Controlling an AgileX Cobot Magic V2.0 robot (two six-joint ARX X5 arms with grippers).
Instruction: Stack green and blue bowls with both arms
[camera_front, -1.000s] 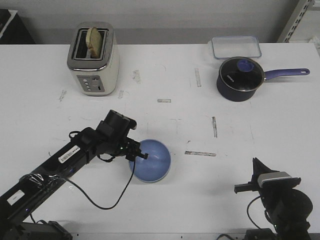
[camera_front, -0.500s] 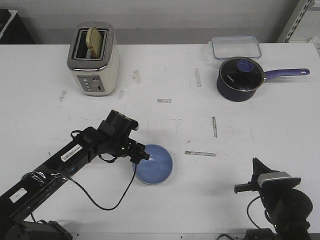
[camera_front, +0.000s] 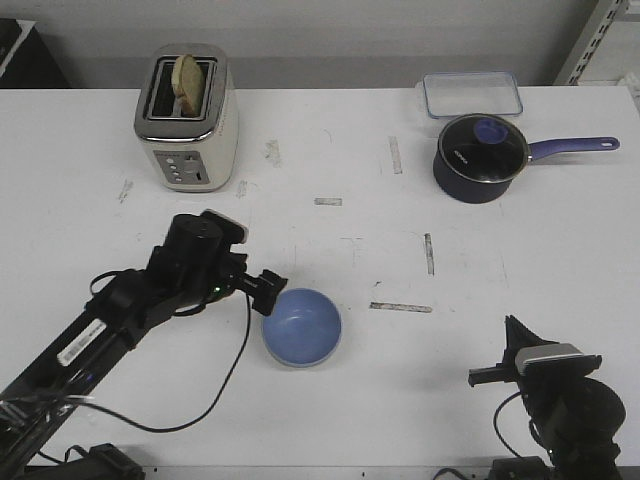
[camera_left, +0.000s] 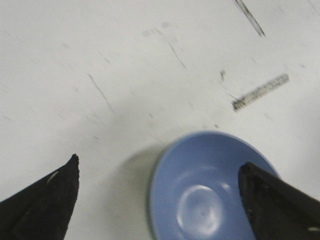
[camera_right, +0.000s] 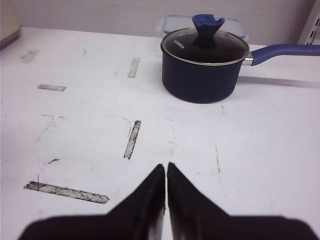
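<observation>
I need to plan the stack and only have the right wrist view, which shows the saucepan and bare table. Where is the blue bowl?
Observer: The blue bowl sits upright on the table, near the front edge, left of centre.
Operator: Is the left gripper holding it?
Observer: No. The left gripper is open beside the bowl's rim, with one fingertip over the bowl in its wrist view.
Operator: And the green bowl?
Observer: It shows in no view. The front view shows only a toaster, a clear container and the saucepan at the far side.
</observation>
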